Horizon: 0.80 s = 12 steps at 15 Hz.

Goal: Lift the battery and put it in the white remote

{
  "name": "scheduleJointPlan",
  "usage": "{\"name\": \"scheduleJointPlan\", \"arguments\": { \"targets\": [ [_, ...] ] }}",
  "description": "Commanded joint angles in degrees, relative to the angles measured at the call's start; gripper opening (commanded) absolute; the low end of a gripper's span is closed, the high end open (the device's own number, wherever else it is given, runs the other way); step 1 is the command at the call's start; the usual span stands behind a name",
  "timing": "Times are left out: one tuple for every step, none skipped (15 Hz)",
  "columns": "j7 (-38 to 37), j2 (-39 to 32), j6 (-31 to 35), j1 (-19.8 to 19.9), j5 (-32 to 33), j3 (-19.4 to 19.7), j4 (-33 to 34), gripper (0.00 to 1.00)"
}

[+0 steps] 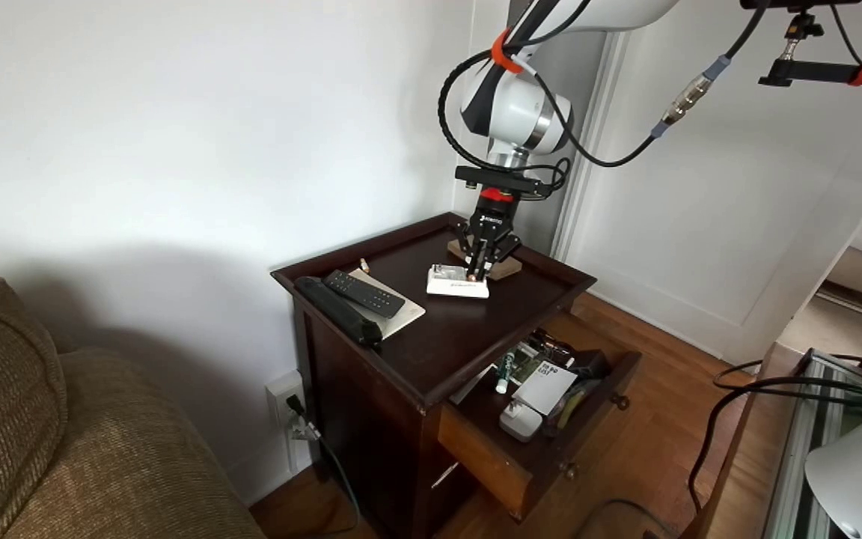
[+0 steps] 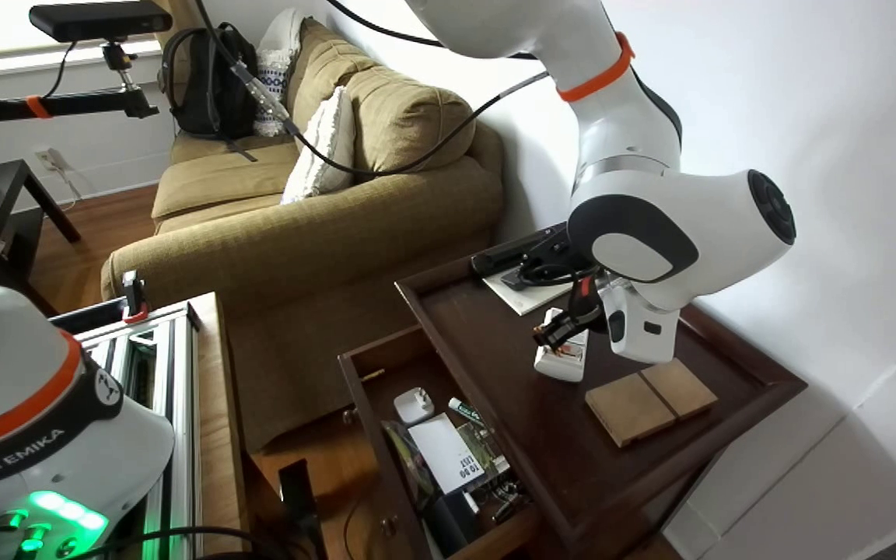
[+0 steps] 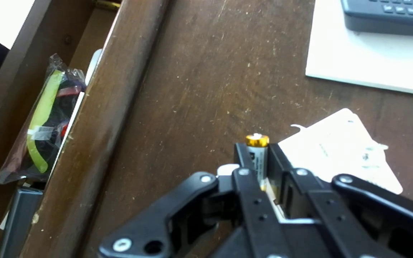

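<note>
Foreground, wrist view: the Robotiq gripper (image 3: 259, 152), its two fingers clamped on the sides of one battery (image 3: 259, 162), whose gold-coloured end projects past the tips. This side grip presumably leaves the end free to enter the compartment. In both exterior views the white remote (image 1: 455, 287) lies flat on the dark nightstand (image 1: 442, 329), beneath the fingertips, probably bay upward so the cell can be pressed in from above; whether the two touch cannot be told. Count: one white remote; one black remote control (image 1: 364, 293), resting on one pale pad (image 3: 368, 61); one grooved tan block (image 2: 625, 406); one extended drawer (image 1: 483, 460); one small white-and-orange cylinder (image 1: 364, 265), possibly a second battery.
</note>
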State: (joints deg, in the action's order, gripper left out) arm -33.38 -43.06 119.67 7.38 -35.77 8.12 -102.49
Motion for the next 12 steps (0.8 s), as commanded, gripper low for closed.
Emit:
{"name": "scheduleJointPlan", "arguments": {
  "targets": [
    [1.49,-1.39,-0.26,0.61,1.32,-0.34,1.74,0.04],
    [1.83,-1.51,-0.23,0.62,1.43,-0.33,1.89,0.04],
    [2.28,-1.60,-0.06,0.61,1.56,-0.36,2.04,0.04],
    [2.67,-1.59,-0.02,0.62,1.65,-0.42,2.14,0.04],
    [2.98,-1.55,-0.01,0.64,1.68,-0.46,2.18,0.04],
    [3.32,-1.50,0.06,0.59,1.86,-0.42,2.21,0.04],
    [3.61,-1.47,0.14,0.64,1.89,-0.42,2.24,0.04],
    [3.78,-1.47,0.20,0.69,1.85,-0.42,2.28,0.04],
    [3.68,-1.42,0.30,0.88,1.28,-0.55,2.21,0.04],
    [3.28,-1.47,0.01,1.16,0.54,-0.78,2.24,0.04],
    [2.95,-1.59,-0.14,1.42,-0.25,-1.06,2.26,0.04],
    [2.55,-1.75,-0.41,1.69,-1.12,-1.28,2.41,0.04]
  ]
}}
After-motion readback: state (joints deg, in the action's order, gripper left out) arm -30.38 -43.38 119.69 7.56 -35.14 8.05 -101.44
